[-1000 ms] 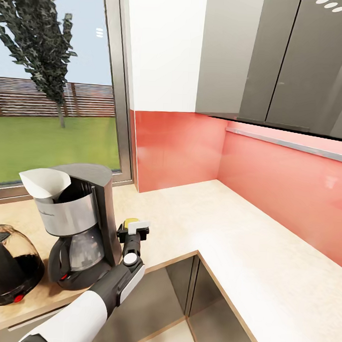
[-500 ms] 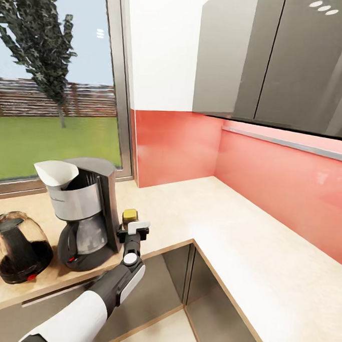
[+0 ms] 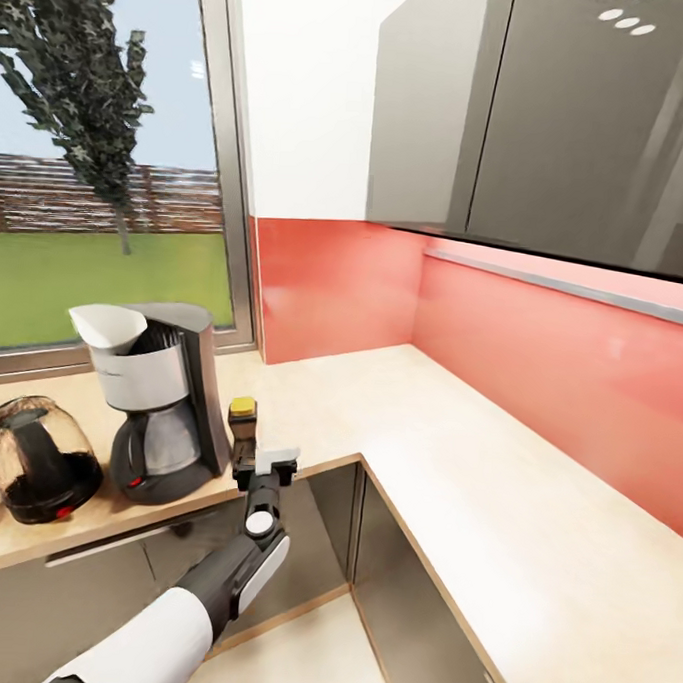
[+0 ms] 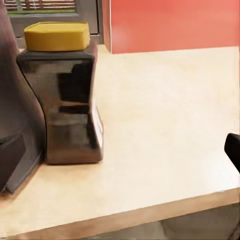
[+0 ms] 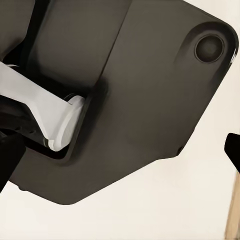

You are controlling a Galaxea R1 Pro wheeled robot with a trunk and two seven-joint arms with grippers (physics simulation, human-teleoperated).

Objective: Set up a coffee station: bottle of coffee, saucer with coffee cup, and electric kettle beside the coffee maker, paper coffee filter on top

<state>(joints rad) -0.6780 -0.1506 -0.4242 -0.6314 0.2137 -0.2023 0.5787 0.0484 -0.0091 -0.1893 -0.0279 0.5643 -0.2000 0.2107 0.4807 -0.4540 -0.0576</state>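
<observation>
In the head view we see the bottle of coffee (image 3: 242, 423) standing upright on the kitchen countertop (image 3: 456, 458), long axis vertical, yellow cap up, just beside the coffee maker (image 3: 163, 402) at its 3 o'clock. The paper coffee filter (image 3: 109, 326) sits in the maker's top, open mouth up. The electric kettle (image 3: 37, 459) stands at the maker's 9 o'clock, a little apart. Our left gripper (image 3: 264, 465) hovers at the counter edge, at the bottle's 6 o'clock, its jaws parted and holding nothing. Red backsplash and dark grey wall cabinets lie beyond.

In the left wrist view the bottle (image 4: 67, 100) is squarish, glossy dark brown, with a flat yellow cap, touching the maker's black base (image 4: 15, 130); bare counter spreads beside it.

In the right wrist view we see a dark robot panel (image 5: 130, 100); we cannot tell how the right gripper's jaws stand.
</observation>
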